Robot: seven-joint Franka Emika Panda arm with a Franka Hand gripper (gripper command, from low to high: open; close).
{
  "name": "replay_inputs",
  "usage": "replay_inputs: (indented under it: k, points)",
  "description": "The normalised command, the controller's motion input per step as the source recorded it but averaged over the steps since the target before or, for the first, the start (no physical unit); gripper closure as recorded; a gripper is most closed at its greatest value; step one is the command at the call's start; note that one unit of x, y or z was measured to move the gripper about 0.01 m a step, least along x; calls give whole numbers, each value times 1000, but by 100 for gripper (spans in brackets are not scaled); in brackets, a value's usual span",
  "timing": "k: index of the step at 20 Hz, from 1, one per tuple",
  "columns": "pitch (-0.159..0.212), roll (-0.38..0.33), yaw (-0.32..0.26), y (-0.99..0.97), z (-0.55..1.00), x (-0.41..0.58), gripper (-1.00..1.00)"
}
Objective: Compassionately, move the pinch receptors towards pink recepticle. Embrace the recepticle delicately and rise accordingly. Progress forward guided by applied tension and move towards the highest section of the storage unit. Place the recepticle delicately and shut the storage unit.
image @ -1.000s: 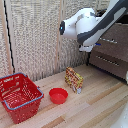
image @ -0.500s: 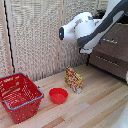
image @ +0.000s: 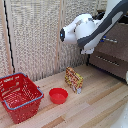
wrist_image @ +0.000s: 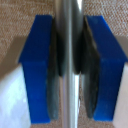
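Gripping the silver handle [wrist_image: 70, 75]: claw [wrist_image: 70, 65] clamped tight on it, pads [wrist_image: 56, 70] flush. Mug not visible; likely inside the chest [image: 112, 52]. Push straight, steady, no twisting, until drawer seats.

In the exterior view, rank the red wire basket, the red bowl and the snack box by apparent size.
1. red wire basket, clearly largest.
2. and 3. snack box and red bowl look about alike; not ranked.

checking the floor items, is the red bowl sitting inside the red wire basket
No, in the exterior view the red bowl sits on the wooden floor apart from the red wire basket, between it and the snack box.
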Motion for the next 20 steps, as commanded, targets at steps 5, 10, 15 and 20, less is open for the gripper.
replay_inputs:
  k: [5, 10, 15, 20]
  points:
    - [-20, -37, 0, -842, 458, 13, 100]
    - [-13, -44, 5, -914, 525, -20, 100]
    - [-24, -39, 41, -890, 390, -148, 100]
    - [-63, -45, 38, -753, 253, -175, 100]
